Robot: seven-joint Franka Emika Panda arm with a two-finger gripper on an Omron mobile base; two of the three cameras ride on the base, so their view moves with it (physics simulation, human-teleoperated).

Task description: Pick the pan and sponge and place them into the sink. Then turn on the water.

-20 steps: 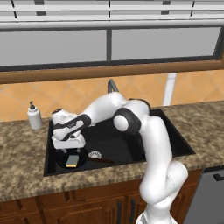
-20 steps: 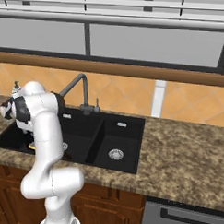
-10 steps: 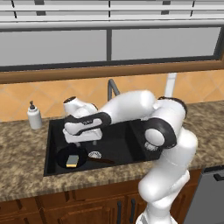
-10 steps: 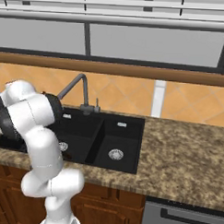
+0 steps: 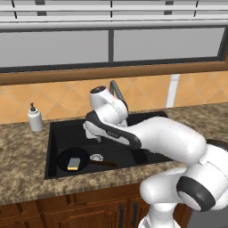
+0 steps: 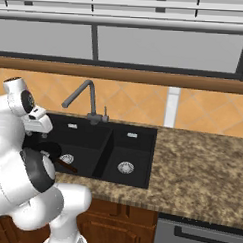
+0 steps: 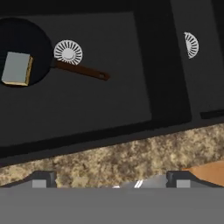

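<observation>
Pan (image 7: pixel 24 52) in larger basin of sink (image 7: pixel 144 65), sponge (image 7: pixel 16 68) inside pan; both well off from gripper (image 7: pixel 112 180), jaws spread wide, holding nothing

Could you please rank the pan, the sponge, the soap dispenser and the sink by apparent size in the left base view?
1. sink
2. pan
3. soap dispenser
4. sponge, lying inside the pan
</observation>
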